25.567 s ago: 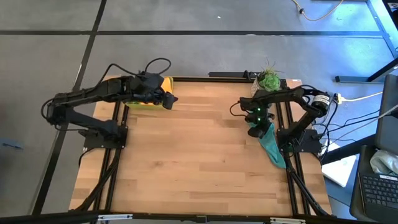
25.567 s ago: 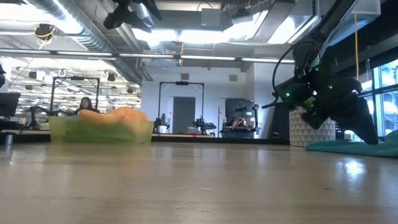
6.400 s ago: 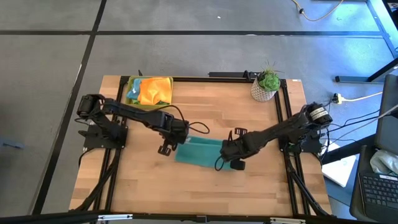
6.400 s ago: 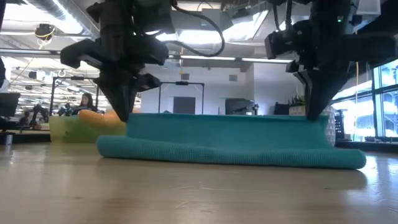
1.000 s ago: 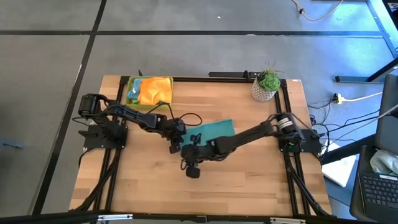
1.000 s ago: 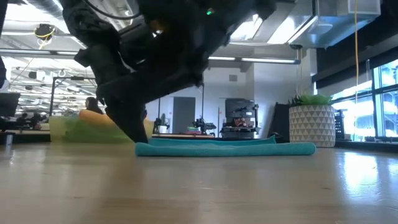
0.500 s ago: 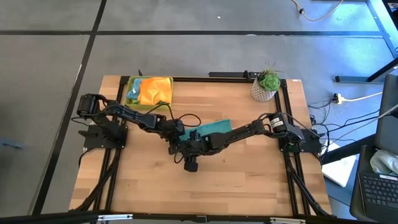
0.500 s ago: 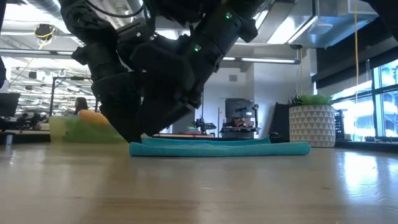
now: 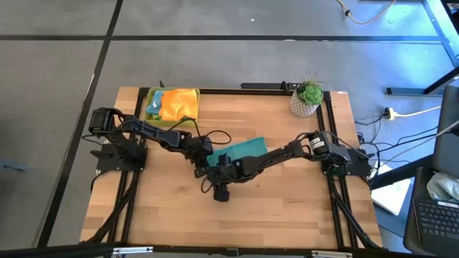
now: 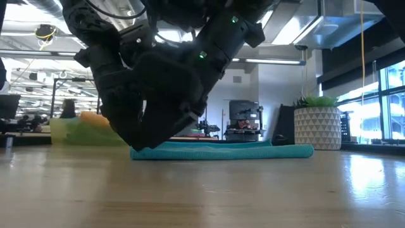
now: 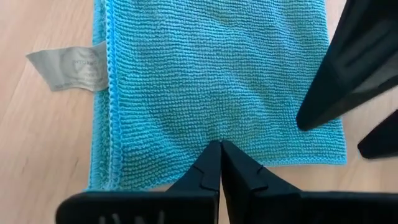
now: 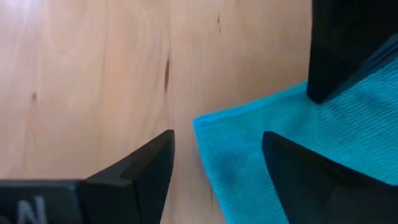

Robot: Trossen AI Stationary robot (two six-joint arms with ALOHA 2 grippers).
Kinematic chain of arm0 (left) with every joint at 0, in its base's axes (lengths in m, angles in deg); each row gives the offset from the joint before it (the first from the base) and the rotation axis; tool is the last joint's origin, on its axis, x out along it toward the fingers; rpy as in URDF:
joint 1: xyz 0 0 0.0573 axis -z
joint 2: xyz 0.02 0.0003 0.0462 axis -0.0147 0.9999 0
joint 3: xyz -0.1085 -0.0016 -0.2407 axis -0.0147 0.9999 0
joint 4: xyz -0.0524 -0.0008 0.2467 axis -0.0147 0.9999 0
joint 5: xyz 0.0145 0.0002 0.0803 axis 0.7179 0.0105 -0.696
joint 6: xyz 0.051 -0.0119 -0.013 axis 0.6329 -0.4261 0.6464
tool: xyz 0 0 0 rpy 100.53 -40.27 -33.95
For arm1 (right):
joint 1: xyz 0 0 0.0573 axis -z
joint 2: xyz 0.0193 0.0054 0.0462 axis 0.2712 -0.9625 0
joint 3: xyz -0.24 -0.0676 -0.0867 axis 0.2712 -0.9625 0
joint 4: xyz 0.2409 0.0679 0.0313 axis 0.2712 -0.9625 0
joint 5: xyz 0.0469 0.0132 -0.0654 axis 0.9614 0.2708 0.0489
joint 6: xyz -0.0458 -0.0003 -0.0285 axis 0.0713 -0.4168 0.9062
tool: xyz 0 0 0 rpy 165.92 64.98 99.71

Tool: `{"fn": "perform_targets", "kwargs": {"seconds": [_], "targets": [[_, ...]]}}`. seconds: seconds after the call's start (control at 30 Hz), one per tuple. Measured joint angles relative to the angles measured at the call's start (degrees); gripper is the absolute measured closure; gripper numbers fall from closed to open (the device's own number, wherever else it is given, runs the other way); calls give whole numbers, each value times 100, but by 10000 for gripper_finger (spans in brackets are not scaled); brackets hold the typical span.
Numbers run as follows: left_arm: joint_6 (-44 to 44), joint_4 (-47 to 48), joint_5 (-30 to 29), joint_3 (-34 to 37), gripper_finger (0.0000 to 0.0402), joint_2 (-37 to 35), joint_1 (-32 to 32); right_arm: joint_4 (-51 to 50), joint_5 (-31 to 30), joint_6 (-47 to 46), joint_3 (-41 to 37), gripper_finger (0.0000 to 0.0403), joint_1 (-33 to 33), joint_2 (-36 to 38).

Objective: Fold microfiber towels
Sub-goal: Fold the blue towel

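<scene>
A teal microfiber towel (image 9: pixel 244 148) lies folded flat at the table's middle, seen edge-on in the low view (image 10: pixel 240 151). A grey label (image 11: pixel 68 67) sticks out from one side of it. My left gripper (image 11: pixel 219 147) is shut, its tips on the cloth just inside the towel's left end (image 9: pixel 208 156). My right gripper (image 12: pixel 217 165) is open at the towel's near left corner (image 12: pixel 200 122). One finger (image 12: pixel 146 165) is over bare wood, the other (image 12: pixel 298 168) over cloth. Whether either finger touches the towel, I cannot tell. My left gripper sets its shut fingertips down on the towel's top surface (image 11: pixel 217 134), a little in from the left end and about midway along it. The fingers slant down from the table's left side. The towel lies flat on the table; whether any cloth is caught between the tips, I cannot tell.
A yellow-green tray (image 9: pixel 148 113) at the far left holds an orange towel (image 9: pixel 179 102) and other cloths. A potted plant (image 9: pixel 308 97) stands at the far right. Bare wood stretches along the near side of the table.
My right gripper has moved left across the table to beside the towel's near left corner, close to my left gripper. The towel has gone from a bunch at the table's right side to lying folded flat at the table's middle.
</scene>
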Motion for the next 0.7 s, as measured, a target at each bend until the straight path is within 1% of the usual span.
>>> {"fn": "perform_targets", "kwargs": {"seconds": [0.1,0.23,0.37,0.43,0.53,0.6,0.7], "targets": [[-88,-5,2,0,399,0,0,-15,144,-109,-1,178,2,-117],[-71,20,95,2,400,0,-26,66,342,-224,12,224,3,-174],[-132,23,160,2,399,2,-22,40,148,-223,14,287,-31,-176],[-150,43,241,2,401,2,-24,21,179,-251,14,323,-30,-169],[-190,143,608,-3,400,0,-48,4,383,-386,14,381,-24,-159],[-186,337,890,-4,397,-39,-92,9,613,-497,19,392,-28,-158],[-154,683,1102,-4,398,-196,-168,-137,997,-796,119,381,-45,-160]]}}
